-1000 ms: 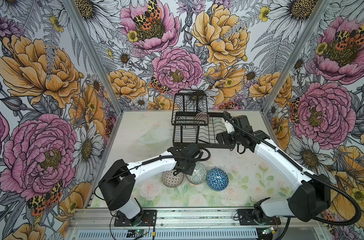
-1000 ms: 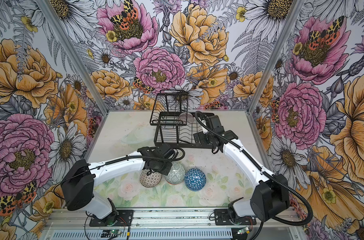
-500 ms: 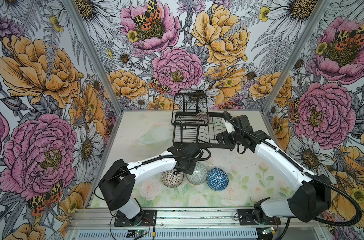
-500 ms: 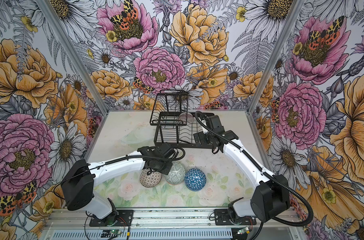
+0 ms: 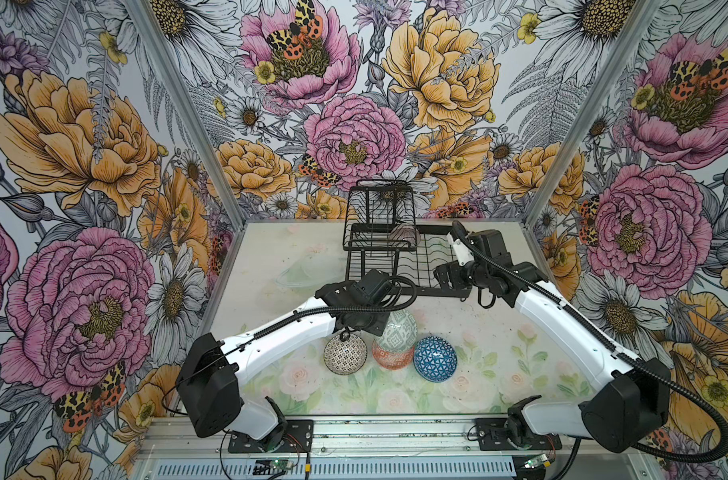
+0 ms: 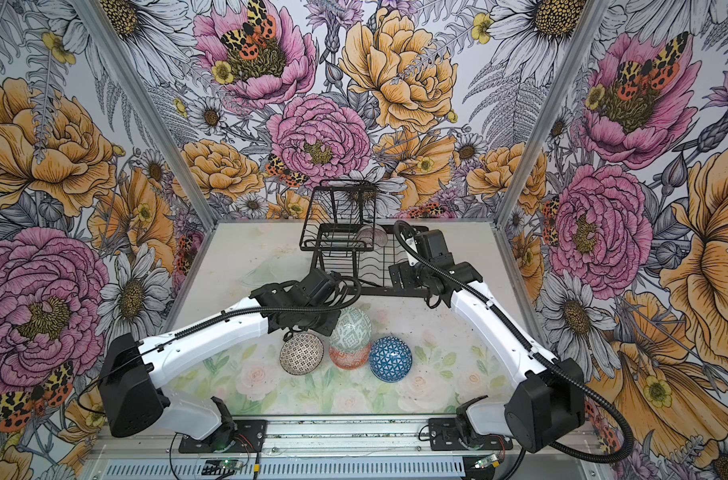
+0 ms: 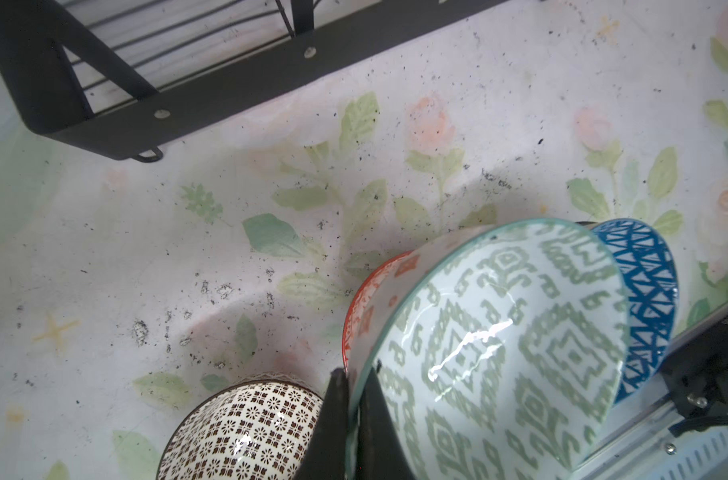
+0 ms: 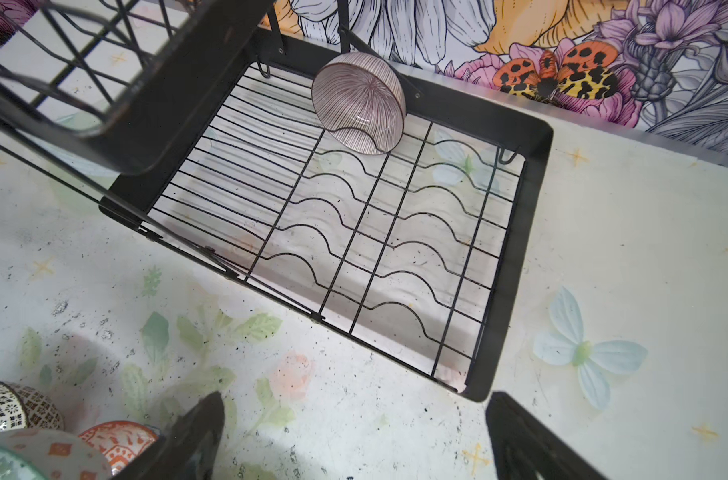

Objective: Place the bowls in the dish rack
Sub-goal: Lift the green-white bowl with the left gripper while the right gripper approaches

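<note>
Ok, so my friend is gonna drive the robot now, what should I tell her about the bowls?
Left gripper: shut on the grey-green bowl rim, bowl tilted over the orange-diamond bowl.
Right gripper: open, empty, near the dish rack front.
Done: pink-lined bowl in the rack.
To do: held bowl, orange-diamond bowl, dotted bowl, blue-triangled bowl on the table.

The floral-print table (image 5: 478,332) carries the black dish rack (image 5: 426,259) toward its far edge. Nearer its front edge, side by side, sit a dotted bowl (image 5: 345,353), an orange bowl (image 5: 389,361) and a blue bowl (image 5: 435,358).
</note>
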Controlling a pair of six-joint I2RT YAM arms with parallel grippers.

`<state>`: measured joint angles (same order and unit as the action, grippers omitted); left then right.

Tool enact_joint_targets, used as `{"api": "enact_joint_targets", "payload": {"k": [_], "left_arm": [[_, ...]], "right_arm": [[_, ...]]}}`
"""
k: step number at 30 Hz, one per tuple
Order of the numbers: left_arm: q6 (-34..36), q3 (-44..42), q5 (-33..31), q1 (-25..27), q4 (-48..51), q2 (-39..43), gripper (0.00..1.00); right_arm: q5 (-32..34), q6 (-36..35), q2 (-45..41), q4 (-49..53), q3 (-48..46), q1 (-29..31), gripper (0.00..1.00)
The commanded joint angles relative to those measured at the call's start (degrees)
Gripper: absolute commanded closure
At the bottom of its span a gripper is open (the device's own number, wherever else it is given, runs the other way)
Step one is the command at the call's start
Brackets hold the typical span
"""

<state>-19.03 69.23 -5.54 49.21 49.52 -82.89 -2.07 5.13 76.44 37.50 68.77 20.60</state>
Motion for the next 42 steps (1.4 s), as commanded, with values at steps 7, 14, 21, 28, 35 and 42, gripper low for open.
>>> {"api": "enact_joint_targets", "payload": {"k": [7,14,21,28,35,42], "left_arm": [[-1.6,0.2,-12.2,-1.4,-18.1,5.8,1.00],[-2.1,-1.8,-13.9,-1.5,-29.4,5.9,1.00],[-2.2,-2.6,-13.0,-1.5,-34.8,5.0,1.00],[-2.0,-2.1,-12.0,-1.2,-38.0,4.5,1.00],[-2.2,-2.1,-10.8,-0.6,-40.9,2.9,1.00],[-2.3,-2.2,-10.6,0.1,-43.4,1.9,1.00]], "right_arm": [[-12.4,5.9,-6.6,-2.6,0.2,-1.4,0.00],[-21.4,13.5,-11.1,-6.7,-1.4,-1.1,0.01],[-14.6,16.3,-10.5,-8.3,-4.0,2.9,0.05],[-9.9,18.3,-6.7,-11.5,-4.5,5.7,0.16],[-6.6,21.0,-4.0,-14.6,-4.4,6.6,0.35],[-6.5,22.2,-2.9,-16.1,-4.6,6.7,0.60]]}}
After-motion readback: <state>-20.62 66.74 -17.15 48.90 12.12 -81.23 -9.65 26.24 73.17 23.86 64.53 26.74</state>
